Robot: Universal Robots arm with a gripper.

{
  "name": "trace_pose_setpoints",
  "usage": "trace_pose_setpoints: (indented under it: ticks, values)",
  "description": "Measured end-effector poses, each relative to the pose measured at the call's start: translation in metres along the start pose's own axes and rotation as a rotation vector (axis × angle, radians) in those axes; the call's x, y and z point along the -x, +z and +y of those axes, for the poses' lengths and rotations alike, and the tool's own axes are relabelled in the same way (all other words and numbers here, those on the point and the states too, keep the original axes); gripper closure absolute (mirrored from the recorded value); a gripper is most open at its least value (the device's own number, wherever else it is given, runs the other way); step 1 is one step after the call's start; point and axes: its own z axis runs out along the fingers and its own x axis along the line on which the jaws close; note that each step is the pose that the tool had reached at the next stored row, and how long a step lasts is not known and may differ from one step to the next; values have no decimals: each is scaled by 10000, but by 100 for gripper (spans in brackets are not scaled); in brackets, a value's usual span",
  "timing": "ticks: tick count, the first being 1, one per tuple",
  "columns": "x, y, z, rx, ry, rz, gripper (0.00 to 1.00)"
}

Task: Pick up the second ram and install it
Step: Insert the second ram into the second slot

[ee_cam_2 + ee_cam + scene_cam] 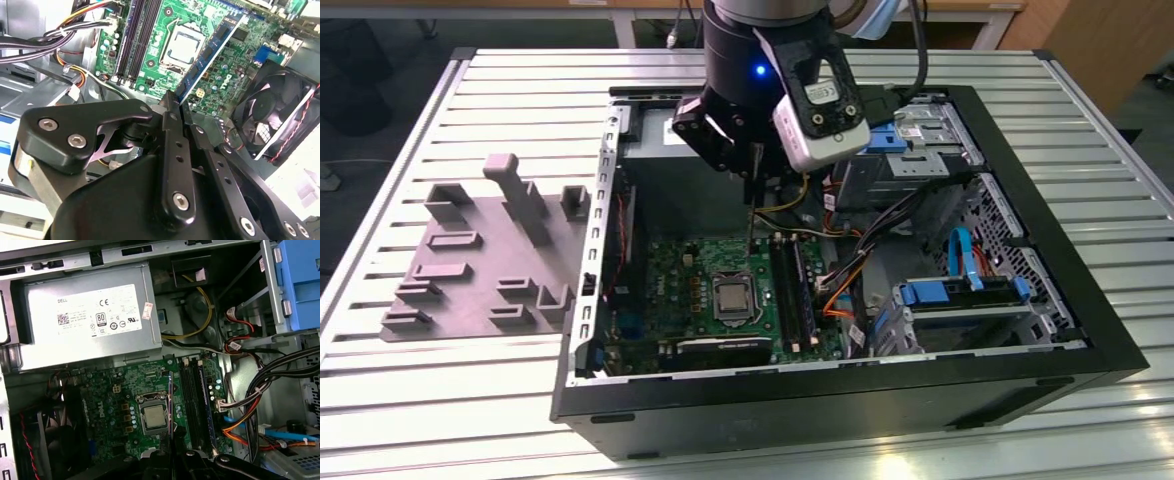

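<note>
The arm reaches straight down into the open computer case (1067, 330), its claw (176, 102) clamped on the second ram (212, 52), held edge-down above the motherboard (700, 265), beside the CPU socket (153, 416) and short of the memory slots (192, 400).

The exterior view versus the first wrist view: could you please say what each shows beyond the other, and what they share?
The exterior view contributes the grey fixture plate on the slatted table. The first wrist view contributes the power supply's labelled face. Both share the green motherboard, its processor socket, and the second ram held by the gripper.
</note>
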Motion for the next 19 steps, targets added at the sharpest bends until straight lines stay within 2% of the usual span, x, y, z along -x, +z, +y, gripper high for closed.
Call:
trace_pose_setpoints:
  ticks: [2, 16, 19]
  values:
    - [0, 1, 0, 5, -257, 6, 86]
    - [0, 0, 0, 5, -289, 8, 86]
    - [0, 0, 0, 8, -420, 11, 86]
